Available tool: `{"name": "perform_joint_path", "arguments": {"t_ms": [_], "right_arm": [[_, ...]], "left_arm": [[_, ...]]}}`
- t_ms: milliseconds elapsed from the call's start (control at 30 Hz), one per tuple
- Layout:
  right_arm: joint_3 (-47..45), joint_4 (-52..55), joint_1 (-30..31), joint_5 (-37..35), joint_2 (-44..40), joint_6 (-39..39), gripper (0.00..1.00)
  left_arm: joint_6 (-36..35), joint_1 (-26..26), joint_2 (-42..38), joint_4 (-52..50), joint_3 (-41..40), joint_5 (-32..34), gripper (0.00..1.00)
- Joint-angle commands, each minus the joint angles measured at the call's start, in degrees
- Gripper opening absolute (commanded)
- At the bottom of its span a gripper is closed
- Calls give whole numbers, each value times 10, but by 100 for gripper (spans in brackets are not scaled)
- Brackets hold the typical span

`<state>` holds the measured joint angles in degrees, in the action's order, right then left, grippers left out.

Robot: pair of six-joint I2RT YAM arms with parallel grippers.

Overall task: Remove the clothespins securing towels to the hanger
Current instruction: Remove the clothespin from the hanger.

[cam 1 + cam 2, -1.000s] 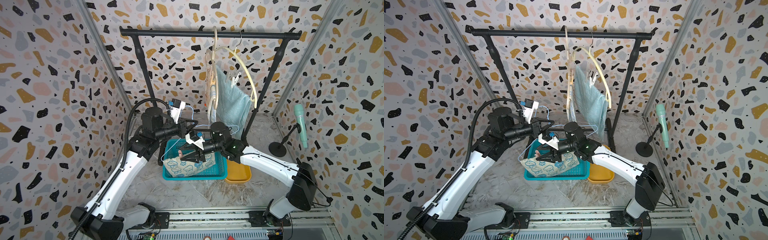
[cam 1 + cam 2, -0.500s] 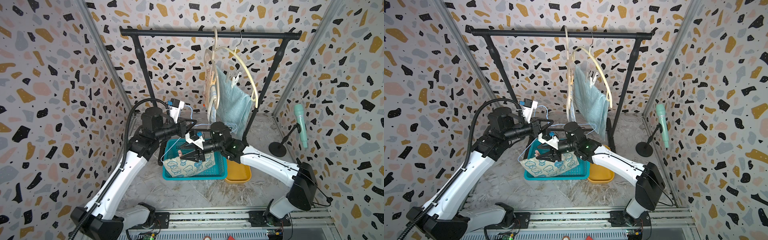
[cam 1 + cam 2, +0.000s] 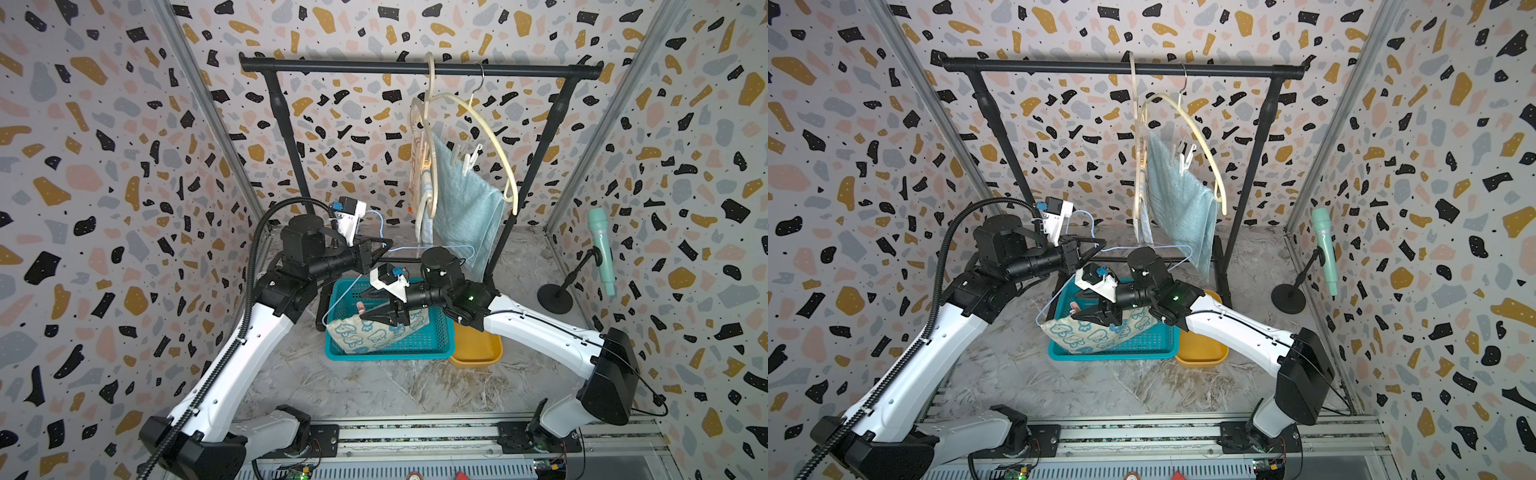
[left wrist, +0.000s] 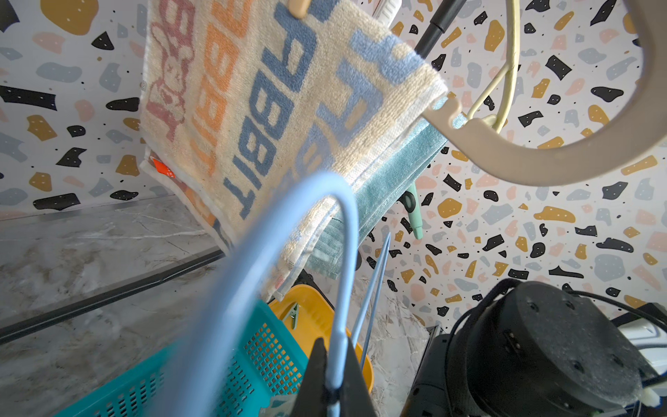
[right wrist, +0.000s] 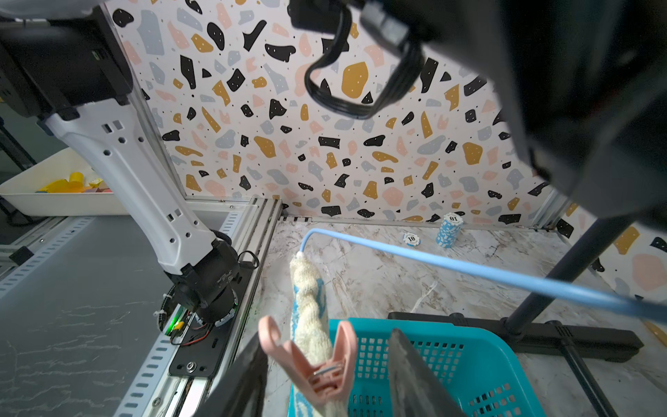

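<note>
My left gripper [image 3: 384, 245] [image 4: 334, 346] is shut on the hook of a thin blue wire hanger [image 4: 346, 252] [image 3: 440, 249], held above the teal basket. A cream towel with blue cartoon animals [image 3: 374, 334] [image 5: 306, 285] hangs on it, pinned by a pink clothespin [image 5: 314, 368] [image 3: 360, 307]. My right gripper [image 5: 326, 335] [image 3: 365, 316] is open around that clothespin; one finger touches a handle, the other stands apart. On the rack hang the RABBIT towel [image 4: 270, 108] and a light-blue terry towel [image 3: 461, 199], the latter with pale clothespins [image 3: 469, 156] at its top edge.
The teal basket [image 3: 415, 351] and a yellow tray [image 3: 478, 349] holding a green clothespin [image 4: 294, 314] sit under the black rack [image 3: 415, 68]. A mint microphone on a stand [image 3: 602, 249] is at the right wall. Poker chips [image 5: 449, 225] lie by the left wall.
</note>
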<state>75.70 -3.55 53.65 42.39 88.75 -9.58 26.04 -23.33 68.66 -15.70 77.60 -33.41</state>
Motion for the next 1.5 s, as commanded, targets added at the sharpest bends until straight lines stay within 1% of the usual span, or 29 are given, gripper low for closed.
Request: {"name": "perform_joint_path", "arguments": {"t_ms": [0, 233, 700, 967, 1467], "right_arm": [[-10, 13, 22, 7, -22, -13, 54], [-18, 5, 23, 2, -30, -14, 54], [-9, -1, 22, -23, -14, -24, 52], [-3, 1, 22, -25, -5, -25, 45], [1, 0, 21, -22, -1, -28, 35]], "left_arm": [[18, -8, 11, 28, 9, -6, 0], [30, -8, 13, 39, 8, -17, 0], [39, -8, 16, 42, 9, -50, 0], [39, -8, 17, 41, 7, -66, 0], [37, -8, 18, 41, 5, -67, 0]]}}
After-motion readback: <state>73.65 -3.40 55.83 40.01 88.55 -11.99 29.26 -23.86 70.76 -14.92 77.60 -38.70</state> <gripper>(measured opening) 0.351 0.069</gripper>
